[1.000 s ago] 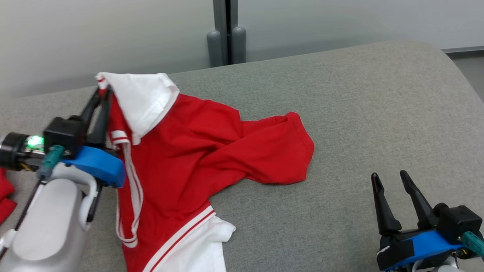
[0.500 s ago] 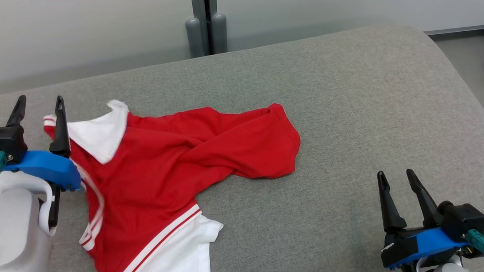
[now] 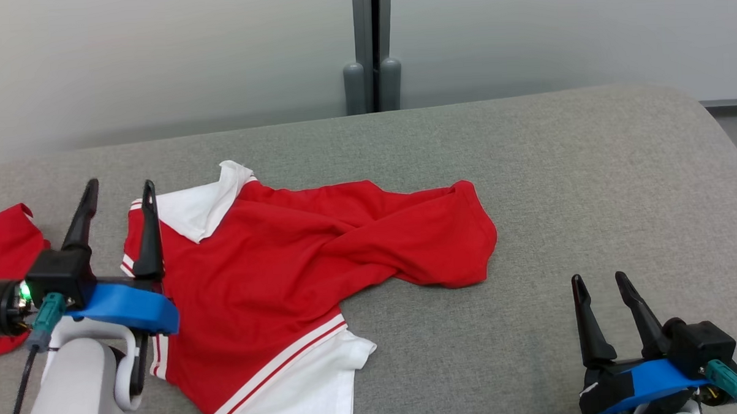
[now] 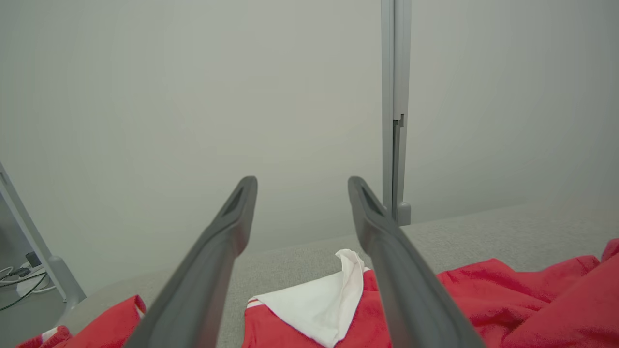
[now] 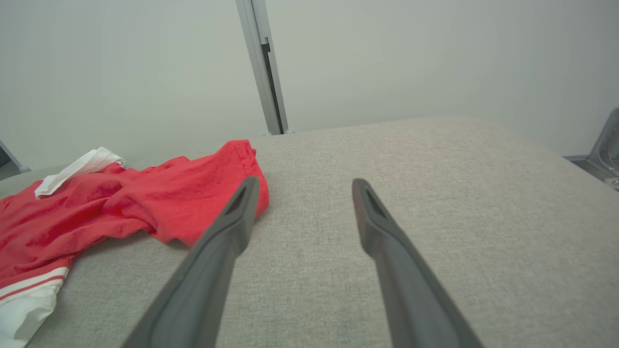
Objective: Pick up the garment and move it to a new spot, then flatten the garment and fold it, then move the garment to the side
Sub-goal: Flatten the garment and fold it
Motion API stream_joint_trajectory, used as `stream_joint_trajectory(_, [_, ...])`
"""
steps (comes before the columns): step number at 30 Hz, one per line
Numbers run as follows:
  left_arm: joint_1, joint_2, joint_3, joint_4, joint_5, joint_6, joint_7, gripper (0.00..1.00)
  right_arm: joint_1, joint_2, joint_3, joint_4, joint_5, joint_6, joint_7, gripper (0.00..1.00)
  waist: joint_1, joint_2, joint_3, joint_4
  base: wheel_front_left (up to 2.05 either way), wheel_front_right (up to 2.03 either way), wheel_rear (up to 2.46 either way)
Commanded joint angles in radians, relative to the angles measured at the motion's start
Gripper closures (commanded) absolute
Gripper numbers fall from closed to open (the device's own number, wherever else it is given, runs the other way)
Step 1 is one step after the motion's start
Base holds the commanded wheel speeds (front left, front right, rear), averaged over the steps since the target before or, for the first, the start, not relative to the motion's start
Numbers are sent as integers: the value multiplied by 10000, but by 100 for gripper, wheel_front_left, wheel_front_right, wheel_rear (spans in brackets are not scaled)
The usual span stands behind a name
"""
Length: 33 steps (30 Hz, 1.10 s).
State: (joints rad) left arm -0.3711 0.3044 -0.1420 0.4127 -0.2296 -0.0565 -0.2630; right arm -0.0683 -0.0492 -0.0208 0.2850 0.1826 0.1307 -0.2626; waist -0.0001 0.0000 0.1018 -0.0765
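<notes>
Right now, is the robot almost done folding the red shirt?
Not yet. The red shirt lies on the gray cushion, so moving looks done. Nothing is held: left hand and right hand are open. It's crumpled, so flattening, folding and moving aside remain.

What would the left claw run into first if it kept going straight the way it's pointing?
Probably nothing close: the left claw points over the garment's white flap, then toward the pale wall beyond, though depth is unclear.
</notes>
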Motion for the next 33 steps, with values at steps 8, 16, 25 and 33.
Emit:
stream_joint_trajectory(8, [1584,-851,572,-1203,214,128,-26,0,309,-24,-52,23,-29,3,-34,0,1,0,-253,488,0,0,0])
stream_joint_trajectory(16, [2997,-1416,1344,-1958,497,265,-26,0,442,-23,-65,76,4,3,-34,0,1,0,-458,662,0,0,0])
stream_joint_trajectory(25, [3596,-1899,1649,-2103,906,-39,-28,0,573,-23,-90,163,77,3,-35,0,1,0,-493,901,0,0,0])
stream_joint_trajectory(33, [3526,-2119,1847,-2073,1108,-190,-26,0,485,-23,-131,405,6,3,-35,0,1,0,-549,968,0,0,0])
